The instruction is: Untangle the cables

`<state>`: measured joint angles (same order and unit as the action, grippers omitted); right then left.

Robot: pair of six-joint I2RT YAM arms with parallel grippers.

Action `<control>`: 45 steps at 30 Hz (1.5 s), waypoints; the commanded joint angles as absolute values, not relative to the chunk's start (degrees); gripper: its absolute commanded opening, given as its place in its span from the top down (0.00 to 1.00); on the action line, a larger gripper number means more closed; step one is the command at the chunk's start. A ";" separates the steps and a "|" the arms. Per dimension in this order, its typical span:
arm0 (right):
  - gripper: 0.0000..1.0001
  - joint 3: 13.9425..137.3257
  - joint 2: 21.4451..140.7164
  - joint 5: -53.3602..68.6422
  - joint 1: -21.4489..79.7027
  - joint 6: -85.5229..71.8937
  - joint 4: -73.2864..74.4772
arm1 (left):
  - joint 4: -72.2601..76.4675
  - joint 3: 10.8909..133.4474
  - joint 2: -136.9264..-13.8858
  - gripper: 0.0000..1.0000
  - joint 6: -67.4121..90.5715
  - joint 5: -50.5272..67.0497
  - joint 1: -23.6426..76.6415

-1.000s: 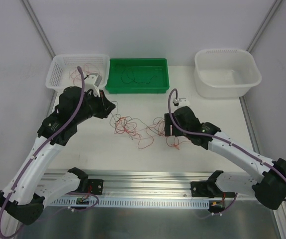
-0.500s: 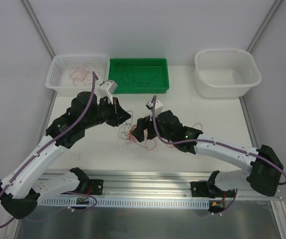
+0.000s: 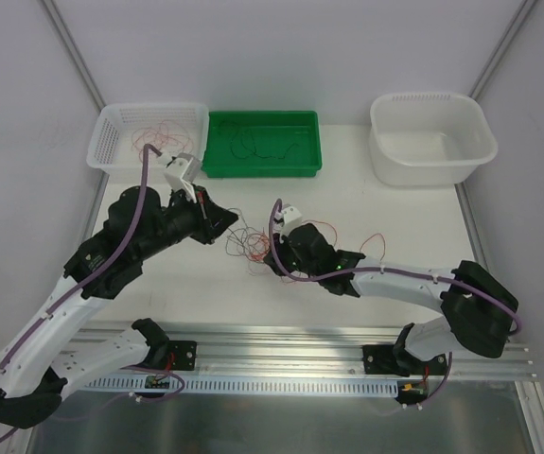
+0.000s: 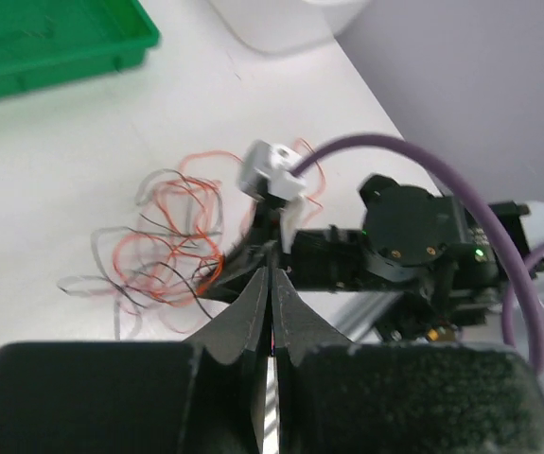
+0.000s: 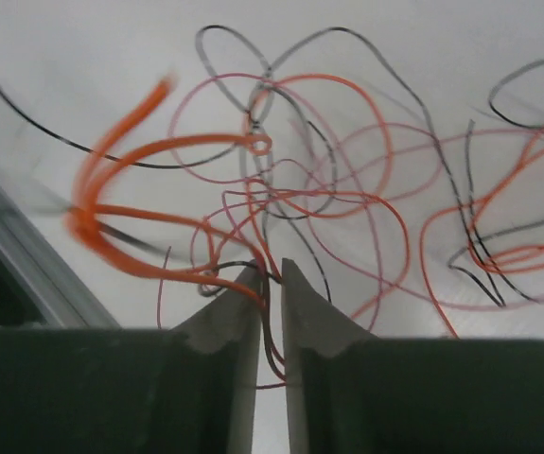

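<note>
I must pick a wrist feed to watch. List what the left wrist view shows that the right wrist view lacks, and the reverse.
Only the left wrist view: the whole tangle of cables lying on the white table, a corner of the green tray, and the right arm beside the tangle. Only the right wrist view: single orange, pink and black strands close up, a few running into the narrow slit between the right jaws. Both: the same cables on the table, with each view's own jaws nearly shut at the bottom.

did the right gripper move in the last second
Yes. The right gripper slid left: it was below the right end of the green tray, and it now sits below the tray's middle, among the cables.
</note>
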<state>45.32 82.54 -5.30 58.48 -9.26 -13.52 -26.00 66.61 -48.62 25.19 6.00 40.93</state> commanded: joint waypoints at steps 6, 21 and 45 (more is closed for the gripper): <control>0.99 32.62 65.78 -12.30 48.79 -8.35 -5.90 | -29.00 67.15 -45.17 1.00 15.74 -18.95 41.22; 0.99 36.30 49.57 -14.87 20.75 -9.84 26.63 | -36.73 71.89 -47.11 1.00 8.44 -29.53 26.20; 0.35 38.23 50.81 -4.85 16.79 -9.58 28.66 | -40.25 95.01 -56.34 1.00 -2.03 -29.47 21.97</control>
<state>37.71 52.60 -8.67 17.06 -10.68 29.08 -41.12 92.51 -55.99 -0.78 -35.97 22.74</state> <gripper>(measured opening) 0.598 0.006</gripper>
